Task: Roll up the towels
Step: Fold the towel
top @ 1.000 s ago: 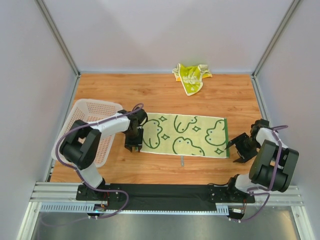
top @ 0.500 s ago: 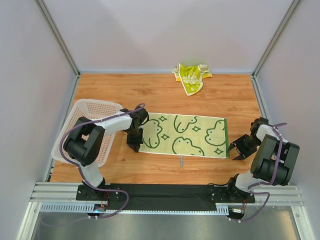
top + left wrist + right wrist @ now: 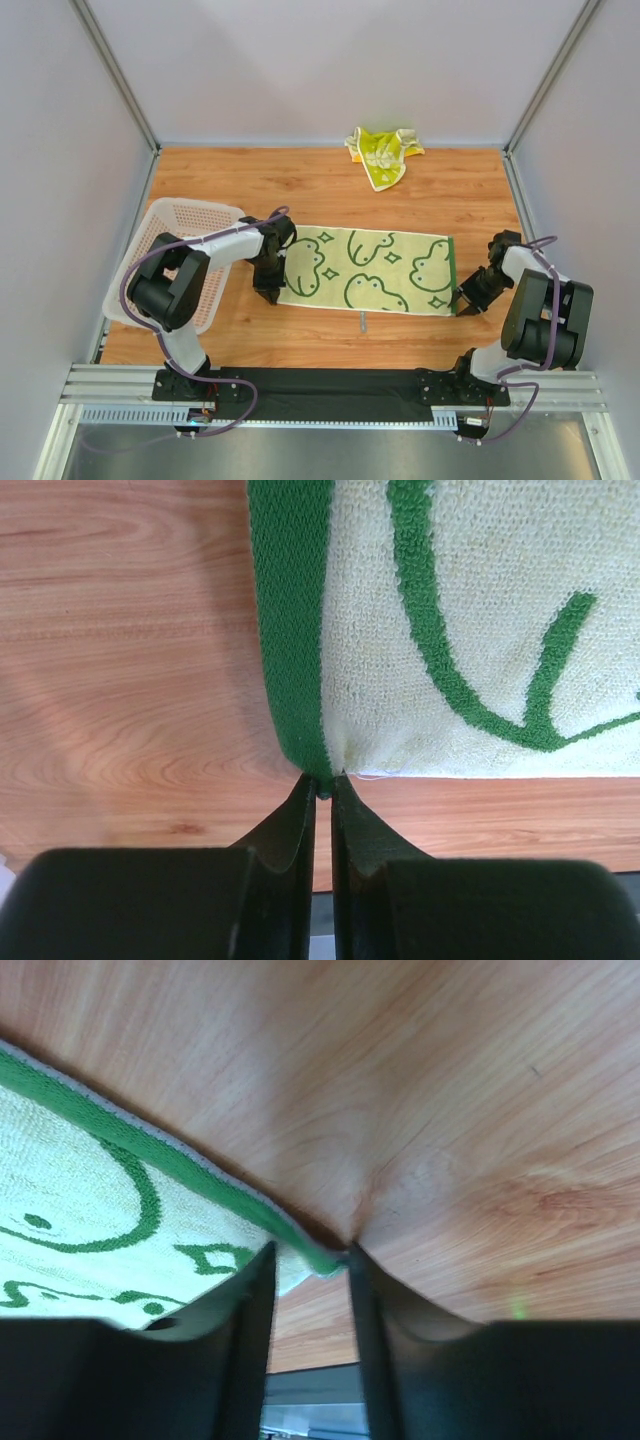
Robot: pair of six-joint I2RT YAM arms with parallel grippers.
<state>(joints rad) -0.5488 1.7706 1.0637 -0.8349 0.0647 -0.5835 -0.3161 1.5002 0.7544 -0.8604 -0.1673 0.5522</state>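
the spread towel [image 3: 370, 270], mid-frame in the top view, looks light, soft and floppy (best taken by its lower corners), the left gripper [image 3: 322, 788] pinched on one, the right gripper [image 3: 308, 1255] open astride the other.

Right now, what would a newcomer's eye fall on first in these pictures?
The flat towel, pale yellow with green figures, lies spread in the middle. The left tool is pinched shut on its near left corner, while the right tool has its jaws apart around the near right corner. After that, a crumpled towel at the far edge and a basket on the left.
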